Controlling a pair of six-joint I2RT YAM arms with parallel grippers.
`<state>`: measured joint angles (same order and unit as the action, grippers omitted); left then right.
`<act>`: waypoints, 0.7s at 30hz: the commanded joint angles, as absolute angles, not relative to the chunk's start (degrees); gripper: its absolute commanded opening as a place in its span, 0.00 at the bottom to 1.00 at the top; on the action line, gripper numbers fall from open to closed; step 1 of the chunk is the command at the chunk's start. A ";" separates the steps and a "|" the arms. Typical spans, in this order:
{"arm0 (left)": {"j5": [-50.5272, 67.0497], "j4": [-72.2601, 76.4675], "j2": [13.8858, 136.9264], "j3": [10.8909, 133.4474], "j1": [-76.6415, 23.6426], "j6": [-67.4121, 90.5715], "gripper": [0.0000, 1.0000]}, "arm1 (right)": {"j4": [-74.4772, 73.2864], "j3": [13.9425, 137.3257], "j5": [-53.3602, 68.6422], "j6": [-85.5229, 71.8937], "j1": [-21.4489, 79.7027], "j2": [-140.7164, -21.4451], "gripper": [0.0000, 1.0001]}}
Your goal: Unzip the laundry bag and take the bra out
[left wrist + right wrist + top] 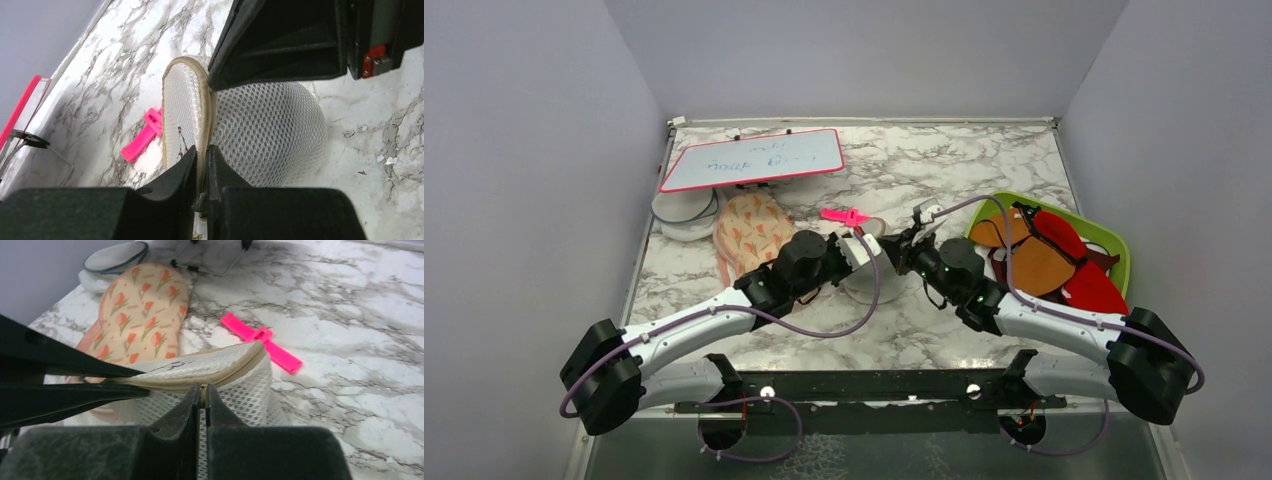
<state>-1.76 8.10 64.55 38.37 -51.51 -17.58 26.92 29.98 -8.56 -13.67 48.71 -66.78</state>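
The small round white mesh laundry bag (870, 287) with a beige rim is held up above the marble-patterned table (984, 160), directly between both arms. The left gripper (202, 156) is pinched tight on that rim. The right gripper (201, 390) is clamped on the rim from the opposite side.

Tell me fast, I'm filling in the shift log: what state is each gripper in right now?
Left gripper: closed, pinching the laundry bag at its beige rim.
Right gripper: closed, pinching the same bag's rim.
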 commanded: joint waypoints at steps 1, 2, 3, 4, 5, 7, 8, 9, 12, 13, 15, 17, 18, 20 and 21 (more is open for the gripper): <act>-1.52 10.35 62.34 37.57 -51.75 -18.03 0.00 | 32.92 28.64 -20.55 -11.70 48.24 -65.63 0.01; -1.23 10.26 62.34 37.66 -51.72 -18.16 0.00 | 32.98 28.60 -20.94 -11.49 47.65 -65.51 0.01; -1.09 10.14 62.33 37.74 -51.71 -18.11 0.00 | 32.72 28.79 -20.60 -11.45 46.80 -65.53 0.01; -0.91 9.99 62.27 37.85 -51.73 -18.15 0.00 | 32.09 29.06 -19.43 -11.47 45.59 -65.75 0.01; -0.72 10.02 62.28 37.88 -51.72 -18.16 0.00 | 31.47 29.32 -18.11 -11.56 44.34 -66.17 0.01; -0.50 9.85 62.14 37.77 -51.69 -18.24 0.00 | 29.61 30.30 -15.29 -12.15 41.27 -67.55 0.01; -0.43 9.87 62.18 37.71 -51.76 -18.22 0.00 | 28.18 31.01 -13.93 -12.52 39.97 -68.11 0.01; -0.49 9.85 62.14 37.71 -51.74 -18.21 0.00 | 26.97 31.73 -12.01 -12.47 38.83 -68.51 0.01; -0.58 9.83 62.67 37.77 -51.69 -18.22 0.00 | 24.47 33.09 -4.59 -9.34 37.71 -68.14 0.01; -0.63 9.72 62.93 37.91 -51.68 -18.13 0.00 | 23.39 33.57 -2.73 -8.64 37.71 -67.81 0.01; -0.64 9.01 63.79 38.56 -51.68 -17.96 0.00 | 20.84 34.64 1.42 -7.64 37.70 -67.18 0.01; -0.76 8.46 64.58 39.28 -51.71 -17.59 0.04 | 18.28 35.72 5.28 -7.57 37.69 -66.71 0.01; -0.86 8.44 64.86 39.51 -51.73 -17.30 0.13 | 17.07 36.27 7.09 -7.35 37.70 -66.65 0.01; -0.99 8.47 65.24 39.77 -51.72 -16.62 0.32 | 14.54 37.42 12.01 -6.71 37.71 -66.64 0.01; -1.00 8.58 65.30 39.85 -51.73 -16.36 0.38 | 13.25 38.12 13.60 -6.64 37.71 -66.69 0.01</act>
